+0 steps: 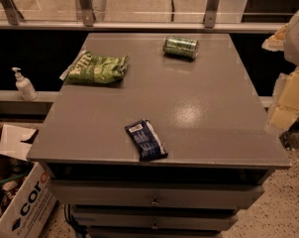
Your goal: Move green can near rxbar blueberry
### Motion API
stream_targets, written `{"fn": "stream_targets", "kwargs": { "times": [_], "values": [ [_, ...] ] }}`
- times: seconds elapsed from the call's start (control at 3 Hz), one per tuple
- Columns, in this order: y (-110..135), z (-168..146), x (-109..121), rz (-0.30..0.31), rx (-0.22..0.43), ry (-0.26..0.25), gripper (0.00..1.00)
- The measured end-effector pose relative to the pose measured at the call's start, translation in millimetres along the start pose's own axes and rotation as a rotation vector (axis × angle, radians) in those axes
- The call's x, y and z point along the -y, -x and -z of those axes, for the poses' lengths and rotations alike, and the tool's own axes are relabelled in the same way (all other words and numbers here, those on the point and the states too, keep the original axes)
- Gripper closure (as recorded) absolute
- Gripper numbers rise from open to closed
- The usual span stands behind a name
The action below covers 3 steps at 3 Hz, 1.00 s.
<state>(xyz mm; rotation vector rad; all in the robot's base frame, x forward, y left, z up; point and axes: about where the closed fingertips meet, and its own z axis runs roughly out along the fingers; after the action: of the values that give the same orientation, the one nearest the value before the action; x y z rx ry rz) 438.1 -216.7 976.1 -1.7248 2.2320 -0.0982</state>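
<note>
Green and shiny, the green can (180, 46) lies on its side far back on the grey table (214, 113), close to the far edge and a little right of the middle. Its long axis runs nearly across the view, with one silver end towards the chip bag (96, 68) and the other towards the table's right side. So it could roll towards or away from the front if nudged.

The rxbar blueberry (146, 140) lies flat near the front edge, white patch at its far end, angled from far-left to near-right. Can and bar are well apart, with bare tabletop between them.

The gripper (288, 95) shows only as pale shapes at the right border of the view, off the table's right side and above its level. Whether it is released or clenched I cannot tell, but nothing of the task is in it.

What matters from where I stand is this: the can lies up and to the left of the gripper, farther back on the table, and end-on to it. I'd judge the reach has to go back and inward first. The grasp should come across the can's round body rather than its ends, before the carry forward to the bar. A glancing touch could send the can rolling.
</note>
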Motion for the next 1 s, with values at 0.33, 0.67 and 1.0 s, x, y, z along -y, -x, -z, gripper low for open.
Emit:
{"fn": "stream_targets", "kwargs": {
  "times": [0.33,0.67,1.0],
  "values": [
    [2.1,-0.3,3.4,0.003,0.012,-0.016,0.0],
    [7.2,-16.5,27.4,-0.013,0.048,-0.039,0.0],
    [18.0,-47.3,75.5,-0.039,0.116,-0.075,0.0]
  ]
}}
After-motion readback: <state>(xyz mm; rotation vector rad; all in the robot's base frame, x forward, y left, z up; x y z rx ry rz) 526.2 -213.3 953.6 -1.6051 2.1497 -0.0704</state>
